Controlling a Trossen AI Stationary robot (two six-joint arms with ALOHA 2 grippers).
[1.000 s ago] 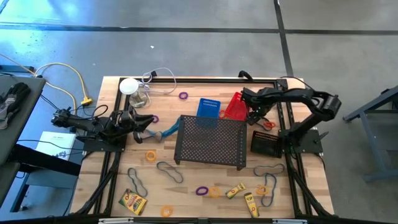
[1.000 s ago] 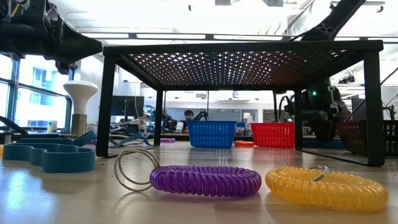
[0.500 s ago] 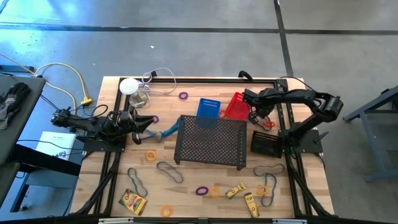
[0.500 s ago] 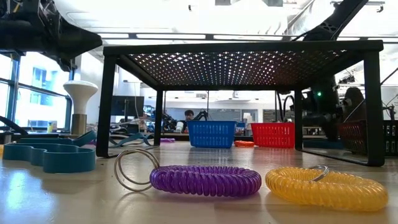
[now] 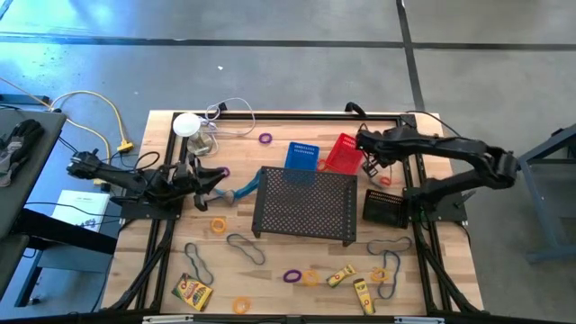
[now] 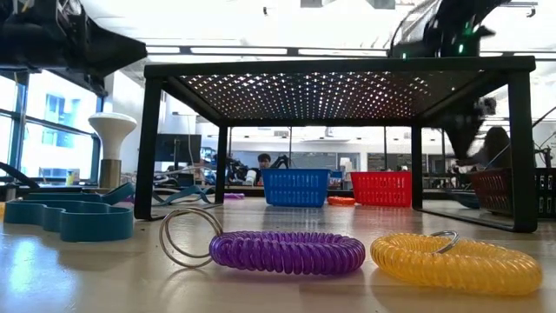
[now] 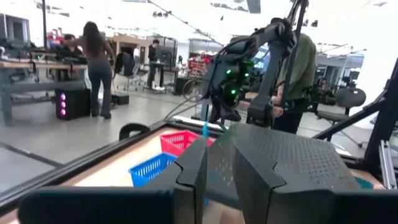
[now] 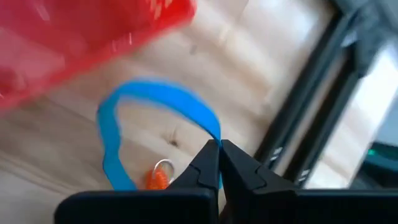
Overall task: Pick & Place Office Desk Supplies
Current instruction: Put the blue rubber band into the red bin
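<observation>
My right gripper (image 5: pixel 370 153) hangs above the table beside the red basket (image 5: pixel 340 153), shut on a blue rubber band (image 8: pixel 134 118). An orange ring (image 8: pixel 155 178) lies on the wood below it. At the table's left, my left gripper (image 5: pixel 216 181) is raised and points toward the black mesh tray (image 5: pixel 301 202). There is a narrow gap between its fingers (image 7: pixel 219 163). A blue band (image 5: pixel 237 191) lies on the table just past its tips. Dark bands (image 5: pixel 243 247), a purple ring (image 6: pixel 287 252), a yellow ring (image 6: pixel 456 261) and yellow boxes (image 5: pixel 192 292) lie near the front edge. My right gripper pinches the blue rubber band's upper strand (image 8: pixel 216 138) between its two fingertips, coming from above and pointing steeply down. The loop hangs open below the fingers, clear of the table.
A blue basket (image 5: pixel 303 155) stands beside the red one. A black basket (image 5: pixel 387 207) sits at the right and a white-topped lamp with a cable (image 5: pixel 187 126) at the far left. More boxes (image 5: pixel 351 281) and bands (image 5: pixel 387 245) lie at the near right. People stand in the room beyond.
My right gripper has risen from table height beside the red basket. In the low view it has climbed from behind the tray's right leg to near the tray's top.
</observation>
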